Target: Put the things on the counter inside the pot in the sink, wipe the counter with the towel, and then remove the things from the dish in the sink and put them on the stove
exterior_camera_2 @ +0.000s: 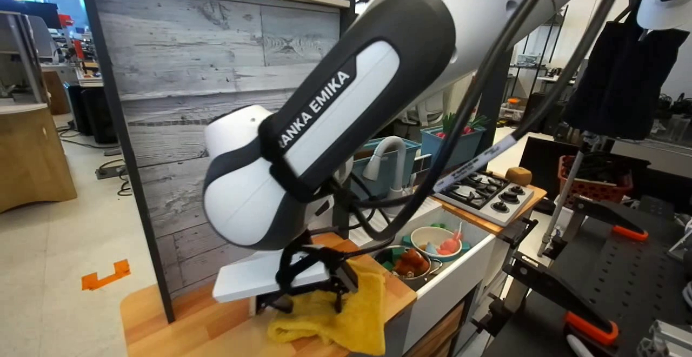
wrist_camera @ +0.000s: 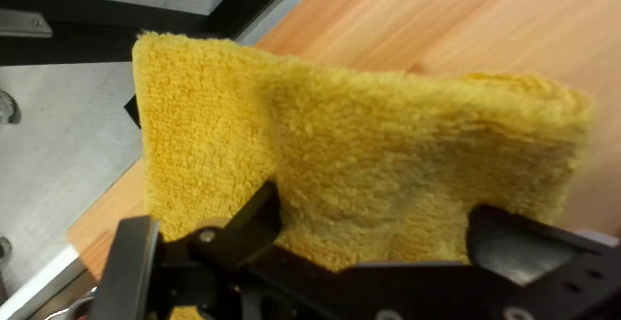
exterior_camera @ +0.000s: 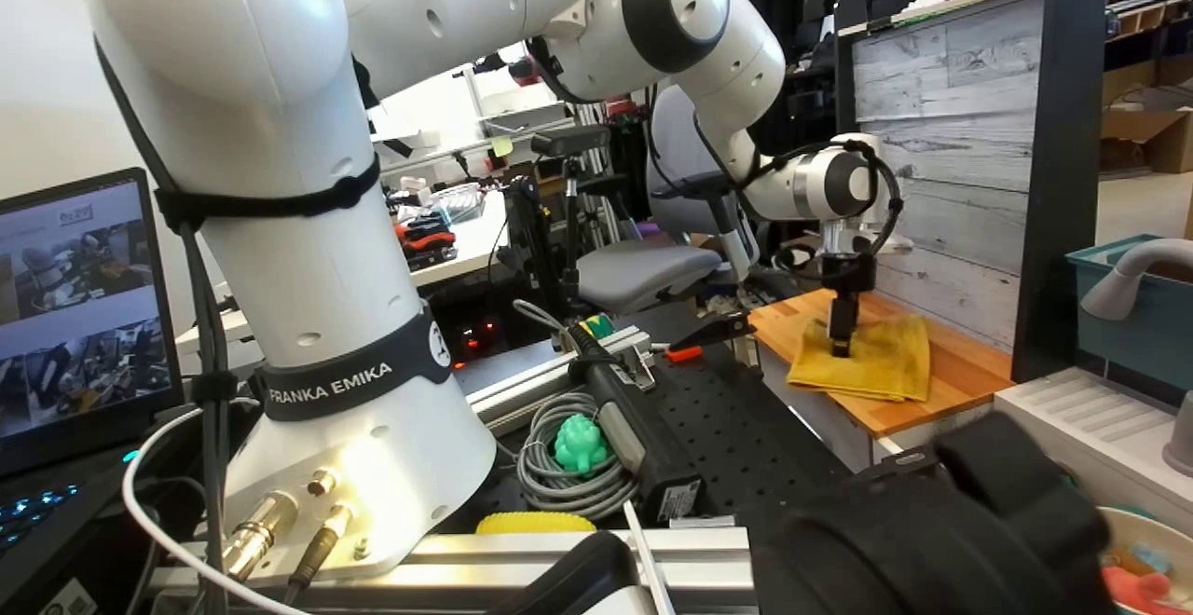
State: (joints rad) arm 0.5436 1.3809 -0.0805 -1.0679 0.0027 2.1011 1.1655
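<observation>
The yellow towel lies bunched on the wooden counter, near the sink-side edge. My gripper points down at it with jaws spread wide. Towel shows between the fingers in the wrist view; whether the tips press on it I cannot tell. In an exterior view the gripper stands over the middle of the towel. The metal pot in the sink holds an orange-brown piece and green ones. Behind it, the cream dish holds a pinkish-red piece. The stove is beyond the sink.
A grey wood-look panel rises along the counter's back. The grey faucet and teal planter boxes stand by the sink. A black perforated table carries a green toy and coiled cable.
</observation>
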